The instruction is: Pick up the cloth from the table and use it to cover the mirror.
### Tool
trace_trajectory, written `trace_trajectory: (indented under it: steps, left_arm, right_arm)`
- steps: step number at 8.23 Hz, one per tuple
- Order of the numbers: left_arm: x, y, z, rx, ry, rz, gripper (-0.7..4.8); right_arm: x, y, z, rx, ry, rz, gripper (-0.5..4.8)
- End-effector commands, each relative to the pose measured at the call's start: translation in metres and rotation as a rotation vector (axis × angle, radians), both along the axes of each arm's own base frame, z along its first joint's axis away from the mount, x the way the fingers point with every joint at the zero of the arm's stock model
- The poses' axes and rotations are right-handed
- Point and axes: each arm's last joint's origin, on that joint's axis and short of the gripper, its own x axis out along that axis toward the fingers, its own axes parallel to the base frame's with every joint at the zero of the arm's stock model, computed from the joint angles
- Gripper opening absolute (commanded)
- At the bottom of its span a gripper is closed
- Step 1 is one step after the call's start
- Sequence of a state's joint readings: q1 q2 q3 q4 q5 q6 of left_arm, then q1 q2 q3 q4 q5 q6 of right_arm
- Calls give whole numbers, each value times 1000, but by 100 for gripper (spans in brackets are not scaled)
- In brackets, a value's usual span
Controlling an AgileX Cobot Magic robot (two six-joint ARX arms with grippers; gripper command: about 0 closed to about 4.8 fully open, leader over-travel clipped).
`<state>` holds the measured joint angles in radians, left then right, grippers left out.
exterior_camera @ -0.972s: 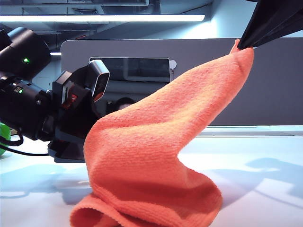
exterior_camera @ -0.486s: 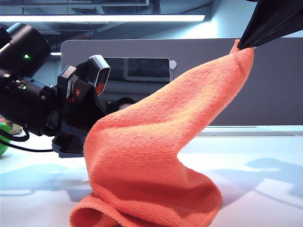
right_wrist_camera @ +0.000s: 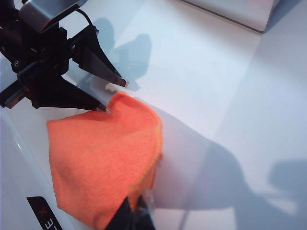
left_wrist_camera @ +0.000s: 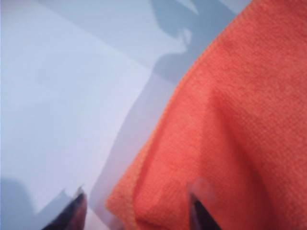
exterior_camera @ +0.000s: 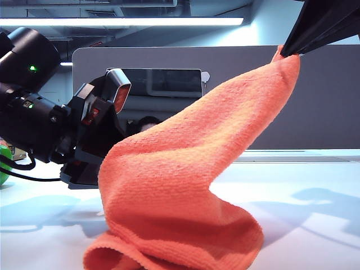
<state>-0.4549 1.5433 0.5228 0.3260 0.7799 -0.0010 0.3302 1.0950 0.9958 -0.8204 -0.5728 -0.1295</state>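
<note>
The orange cloth (exterior_camera: 185, 185) hangs in a long drape from its top corner, and its lower folds rest on the white table (exterior_camera: 315, 225). My right gripper (exterior_camera: 288, 52) is shut on that raised corner; the right wrist view shows its fingertips (right_wrist_camera: 135, 215) pinching the cloth (right_wrist_camera: 100, 158). My left gripper (right_wrist_camera: 114, 96) is open at the cloth's far low corner. In the left wrist view the cloth's edge (left_wrist_camera: 158, 201) lies between the spread jaws of my left gripper (left_wrist_camera: 139, 213). The mirror (exterior_camera: 163, 83) stands upright behind, dark, partly hidden by the cloth.
A grey-brown divider panel (exterior_camera: 320, 101) runs along the back of the table. The left arm's black wrist (exterior_camera: 67, 135) sits low at the left, with a green object (exterior_camera: 3, 169) at the frame's edge. A pale panel with a rounded corner (right_wrist_camera: 235, 12) lies beyond the cloth.
The left hand has tilted slightly upward beside the cloth. The right gripper and the hanging cloth have stayed where they were.
</note>
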Motion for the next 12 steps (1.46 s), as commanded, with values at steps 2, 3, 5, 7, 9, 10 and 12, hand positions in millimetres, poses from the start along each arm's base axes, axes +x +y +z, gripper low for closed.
trace_trajectory:
  steps: [2,3,5,7,9,10,12]
  left_arm:
    - [-2,-9,-11,10,30,-38,274]
    - [-1,-11,-9,-5,9,-32,226]
    - [0,-11,-9,12,1,-5,-6]
    - [5,-13,-2,-41,-47,28,-6]
    - [12,-16,15,-157,-107,71,-6]
    - [12,-15,22,-153,-154,123,-5]
    - [11,-12,37,-151,-229,207,-6]
  right_arm:
    - [0,1,3,14,-19,8,-6]
    - [0,0,3,14,-18,8,-6]
    - [0,0,3,14,-18,8,-6]
    - [0,1,3,15,-22,8,-6]
    - [4,2,6,31,-72,7,-6]
    - [6,2,7,28,-94,-2,-6]
    - [8,1,7,-26,-128,-58,-6]
